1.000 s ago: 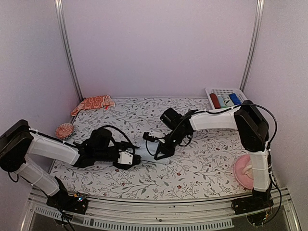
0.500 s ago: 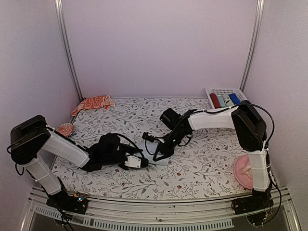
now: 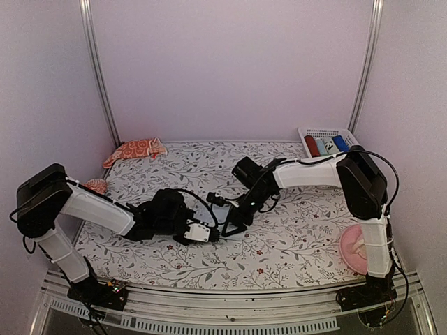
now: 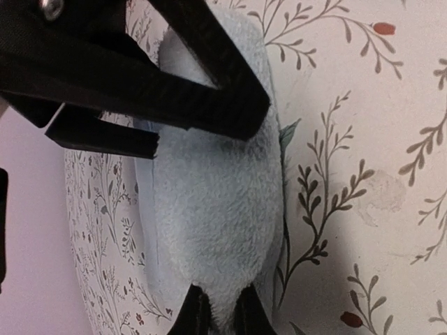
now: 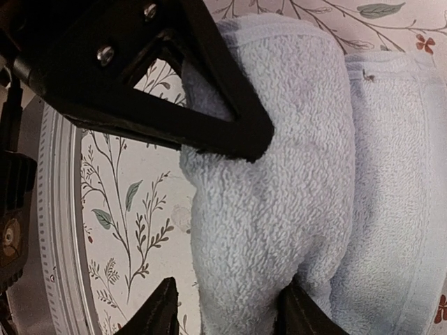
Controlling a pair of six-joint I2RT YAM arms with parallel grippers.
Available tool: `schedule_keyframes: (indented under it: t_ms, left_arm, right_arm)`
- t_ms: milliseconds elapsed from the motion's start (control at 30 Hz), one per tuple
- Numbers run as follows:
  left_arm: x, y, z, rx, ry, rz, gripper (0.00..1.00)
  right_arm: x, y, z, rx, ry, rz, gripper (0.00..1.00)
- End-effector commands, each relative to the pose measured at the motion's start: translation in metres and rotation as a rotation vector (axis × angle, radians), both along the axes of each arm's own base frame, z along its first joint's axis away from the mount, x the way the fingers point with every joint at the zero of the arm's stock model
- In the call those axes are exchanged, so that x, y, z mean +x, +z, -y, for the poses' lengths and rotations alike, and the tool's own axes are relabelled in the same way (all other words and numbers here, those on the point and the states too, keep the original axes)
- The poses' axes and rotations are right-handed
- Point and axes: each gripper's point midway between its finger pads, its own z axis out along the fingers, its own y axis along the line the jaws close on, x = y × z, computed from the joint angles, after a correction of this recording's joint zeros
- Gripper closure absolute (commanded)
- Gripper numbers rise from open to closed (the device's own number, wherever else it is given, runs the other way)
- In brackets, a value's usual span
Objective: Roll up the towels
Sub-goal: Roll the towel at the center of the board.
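The light blue towel [image 4: 209,209] lies only partly rolled on the floral table, with a flat part still beside the roll, partly hidden between the two grippers in the top view [image 3: 235,234]. My left gripper [image 4: 218,314] is shut on the near end of this roll, with fluffy cloth pinched between its narrow tips. From the other side my right gripper [image 5: 227,310] straddles the same roll [image 5: 279,174] with its jaws open; one finger [image 5: 157,310] stands clear of the cloth. The orange-red towel [image 3: 136,149] lies crumpled at the far left corner, away from both arms.
A white basket [image 3: 325,142] with several rolled items stands at the back right. A pink plate [image 3: 353,249] sits by the right arm's base. A small pinkish object [image 3: 94,186] lies near the left wall.
My left gripper has moved right to the blue roll and closed on its end. My right gripper has opened its jaws around the roll and stayed in place.
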Motion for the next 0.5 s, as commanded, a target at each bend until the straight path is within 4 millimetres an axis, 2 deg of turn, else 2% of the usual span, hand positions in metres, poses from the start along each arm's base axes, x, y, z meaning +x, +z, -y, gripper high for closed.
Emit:
schedule_keyframes:
  t_ms: [0, 233, 333, 467]
  left_arm:
    - [-0.010, -0.017, -0.008, 0.058, 0.007, -0.191, 1.00]
    - [-0.004, -0.014, -0.009, 0.056, 0.025, -0.352, 1.00]
    - [-0.002, -0.014, -0.010, 0.059, 0.029, -0.386, 1.00]
    - [-0.001, -0.016, -0.010, 0.067, 0.029, -0.397, 1.00]
  right_arm:
    - [0.006, 0.013, 0.011, -0.018, -0.031, 0.042, 0.45]
    - [0.034, 0.051, 0.022, 0.040, -0.112, 0.089, 0.30]
    - [0.046, 0.055, 0.028, 0.040, -0.144, 0.099, 0.26]
    - [0.062, 0.050, 0.032, 0.029, -0.174, 0.083, 0.22]
